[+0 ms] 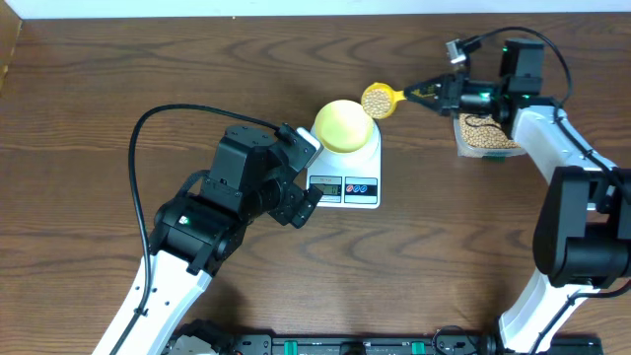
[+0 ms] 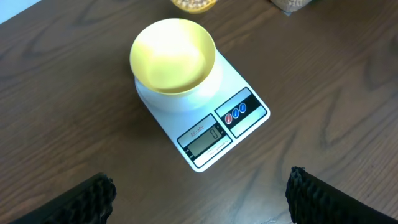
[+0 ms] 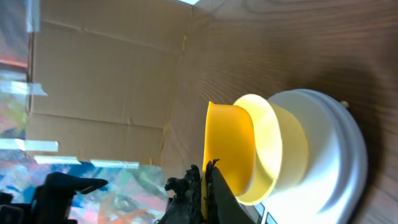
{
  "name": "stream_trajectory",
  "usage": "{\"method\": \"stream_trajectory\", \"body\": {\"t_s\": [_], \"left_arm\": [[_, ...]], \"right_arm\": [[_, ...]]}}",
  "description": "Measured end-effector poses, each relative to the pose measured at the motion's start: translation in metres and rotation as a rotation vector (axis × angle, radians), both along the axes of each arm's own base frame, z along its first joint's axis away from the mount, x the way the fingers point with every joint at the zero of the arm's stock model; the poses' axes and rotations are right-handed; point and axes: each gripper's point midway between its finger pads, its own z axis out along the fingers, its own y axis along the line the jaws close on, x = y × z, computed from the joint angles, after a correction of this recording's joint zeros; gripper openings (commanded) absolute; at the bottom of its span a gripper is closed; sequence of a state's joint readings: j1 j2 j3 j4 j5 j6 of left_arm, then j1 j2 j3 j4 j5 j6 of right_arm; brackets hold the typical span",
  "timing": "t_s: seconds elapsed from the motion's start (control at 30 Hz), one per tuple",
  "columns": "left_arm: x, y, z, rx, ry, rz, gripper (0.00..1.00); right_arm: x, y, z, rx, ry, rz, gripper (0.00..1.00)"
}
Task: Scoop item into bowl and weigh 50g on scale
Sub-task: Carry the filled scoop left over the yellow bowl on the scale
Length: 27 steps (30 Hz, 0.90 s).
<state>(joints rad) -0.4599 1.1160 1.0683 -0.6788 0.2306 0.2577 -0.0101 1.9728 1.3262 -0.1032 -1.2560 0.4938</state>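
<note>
**Ana:** Where did the right fingers (image 1: pixel 435 94) stand?

**Ben:** Clamped together on the handle of the yellow scoop (image 1: pixel 398 96). Its cup was heaped with beans (image 1: pixel 376 101) and hung just off the rim of the bowl (image 1: pixel 343 126), at about one o'clock of it in the overhead view. The bowl sat on the scale (image 1: pixel 347 187) and looked empty.

**Ana:** How should the pour have gone?

**Ben:** By his judgement, the cup first had to travel toward seven o'clock until it was over the bowl's middle. Then the wrist needed a slow roll, so the beans trickled rather than dumped. Round beans bounce and roll, and a fast tip could send some over the rim. The display read 0.

**Ana:** And the room around it?

**Ben:** The left fingers (image 2: pixel 329 198) stood wide apart, holding nothing, at about eight o'clock of the scale, clear of the pour. The tub (image 1: pixel 485 138) of beans lay well apart at three o'clock. Bare tabletop (image 1: pixel 177 69) stretched at twelve o'clock, giving the scoop free passage back.
</note>
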Motion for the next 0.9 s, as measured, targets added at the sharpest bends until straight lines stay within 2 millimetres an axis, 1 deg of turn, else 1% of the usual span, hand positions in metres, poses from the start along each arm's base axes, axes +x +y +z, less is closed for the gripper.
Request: {"method": "stream_trajectory", "body": {"t_s": [0.17,0.3,0.5,0.9], "left_arm": [[0.000,0.000,0.000,0.000,0.000,0.000,0.90],[0.000,0.000,0.000,0.000,0.000,0.000,0.90],[0.000,0.000,0.000,0.000,0.000,0.000,0.90],[0.000,0.000,0.000,0.000,0.000,0.000,0.90]], "right_arm": [[0.000,0.022,0.002,-0.025,-0.060,0.026,0.01],[0.001,0.035,-0.001,-0.054,-0.089,0.030,0.01],[0.002,0.045,-0.006,-0.100,-0.154,0.037,0.01],[0.006,0.051,-0.013,-0.183,-0.278,0.039,0.01]]}}
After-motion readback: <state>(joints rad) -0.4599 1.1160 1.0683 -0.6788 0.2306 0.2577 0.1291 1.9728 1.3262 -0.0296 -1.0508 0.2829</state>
